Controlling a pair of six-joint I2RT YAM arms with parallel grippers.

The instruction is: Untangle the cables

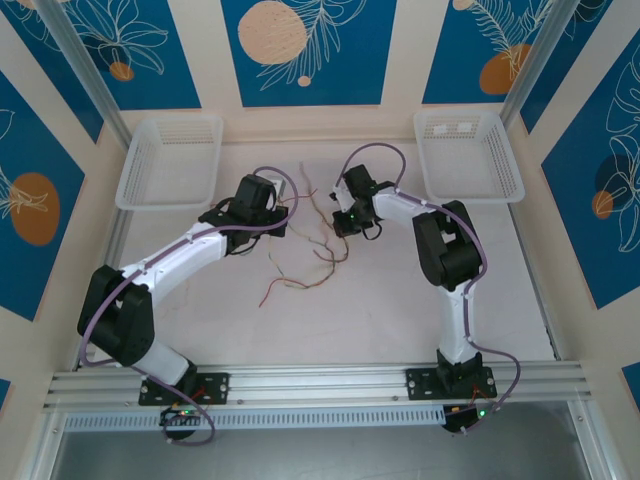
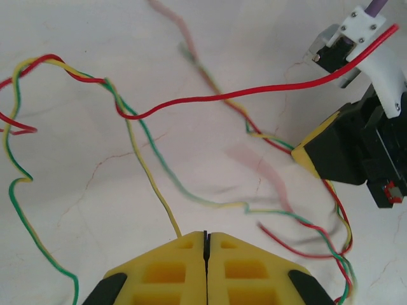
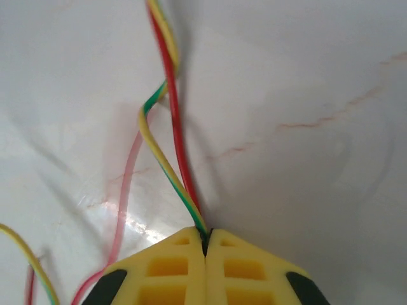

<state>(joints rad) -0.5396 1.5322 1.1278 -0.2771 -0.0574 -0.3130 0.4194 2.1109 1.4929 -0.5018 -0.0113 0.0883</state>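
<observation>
Our left end effector [image 2: 206,238] pinches a yellow strand [image 2: 156,190], our right end effector [image 3: 206,236] a red and yellow-green pair [image 3: 181,178] of cables [image 1: 320,250]; next, we judge, a gentle pull apart.

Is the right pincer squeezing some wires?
Yes, the right wrist view shows the right pincer shut on the red and yellow-green cables, which run out from between its yellow fingertips.

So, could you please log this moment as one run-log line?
left gripper: shut on yellow cable | right gripper: shut on red cable and yellow-green cable | cables: tangled over table
</observation>
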